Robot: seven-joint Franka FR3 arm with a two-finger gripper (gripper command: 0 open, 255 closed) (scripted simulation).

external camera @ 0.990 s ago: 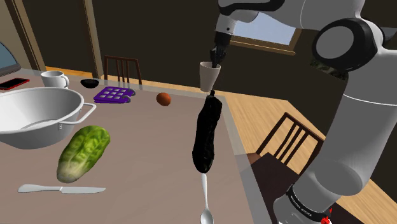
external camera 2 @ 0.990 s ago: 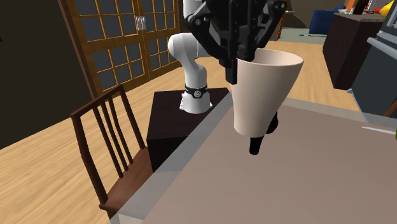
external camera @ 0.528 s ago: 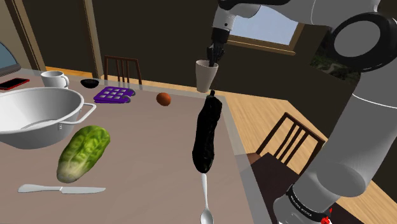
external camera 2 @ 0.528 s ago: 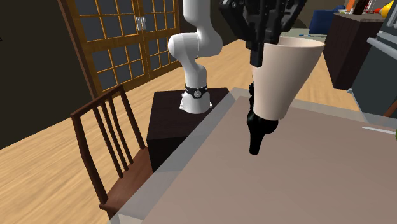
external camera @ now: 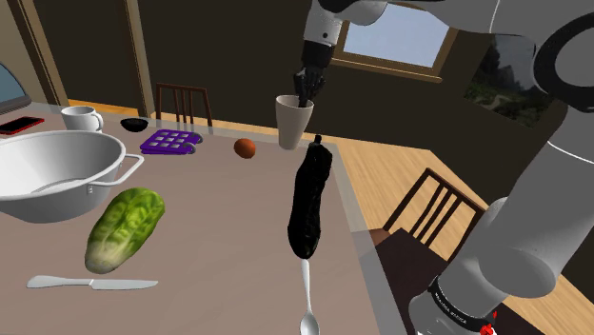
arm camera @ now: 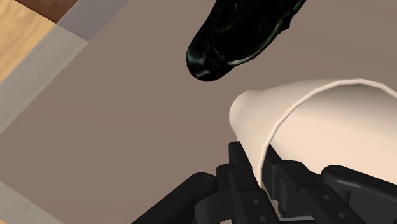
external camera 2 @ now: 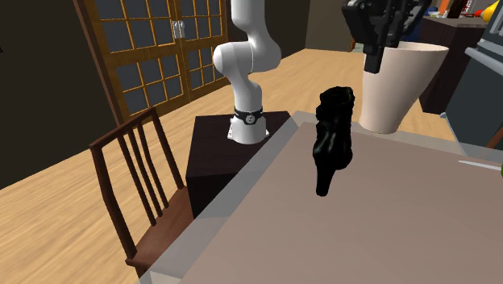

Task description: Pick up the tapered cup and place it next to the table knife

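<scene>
- Tapered cup, one, cream-white and wider at the rim, is upright near the table's far edge in the shoulder view, just beyond the tip of a long black lumpy object. Whether its base touches the surface I cannot tell.
- The gripper reaches down from above, its jaws closed on the cup's wall. In the wrist view the fingers pinch that wall, one inside the rim and one outside.
- One table knife lies flat by the near edge at the shoulder view's left, well apart from the cup.
- Between cup and knife lie one green leafy vegetable, just beyond the knife, and one large shiny grey bowl.
- One brown egg-shaped thing sits near the cup.
- Along the far edge are one purple tray, one small black bowl, one white mug and one red phone.
- One spoon pokes out from under the black object towards the near edge.
- Two dark chairs stand at the table, the first chair beyond the far edge and the second chair at the side edge on the shoulder view's right.
- A dark band at the arm's foot bears white marks too small to read.
</scene>
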